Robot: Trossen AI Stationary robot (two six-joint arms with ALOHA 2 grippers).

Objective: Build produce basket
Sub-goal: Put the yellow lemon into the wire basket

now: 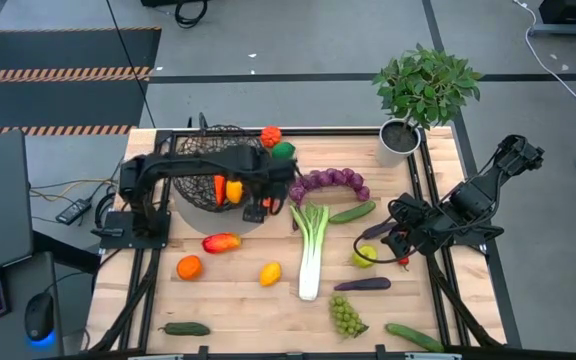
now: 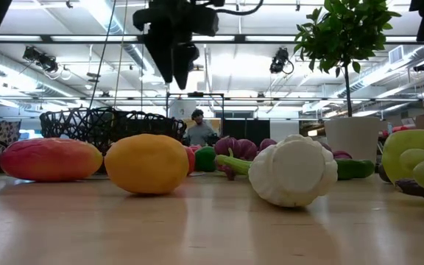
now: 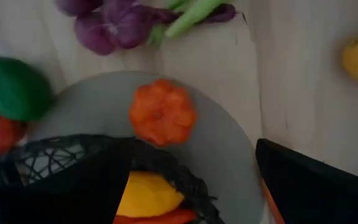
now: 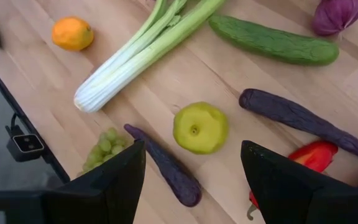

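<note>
The dark wire-mesh basket stands on a round grey mat at the table's far left. A carrot and a yellow pepper lie in it. My left gripper hangs open, pointing down, just past the basket's right rim. A small orange ribbed fruit lies on the mat below it, untouched. My right gripper is open above a yellow-green apple, clear of it. The leek and purple onions lie mid-table.
A red-yellow fruit, orange and lemon lie near the left. Two aubergines, a red pepper, green grapes and cucumbers crowd the right. The white plant pot stands far right.
</note>
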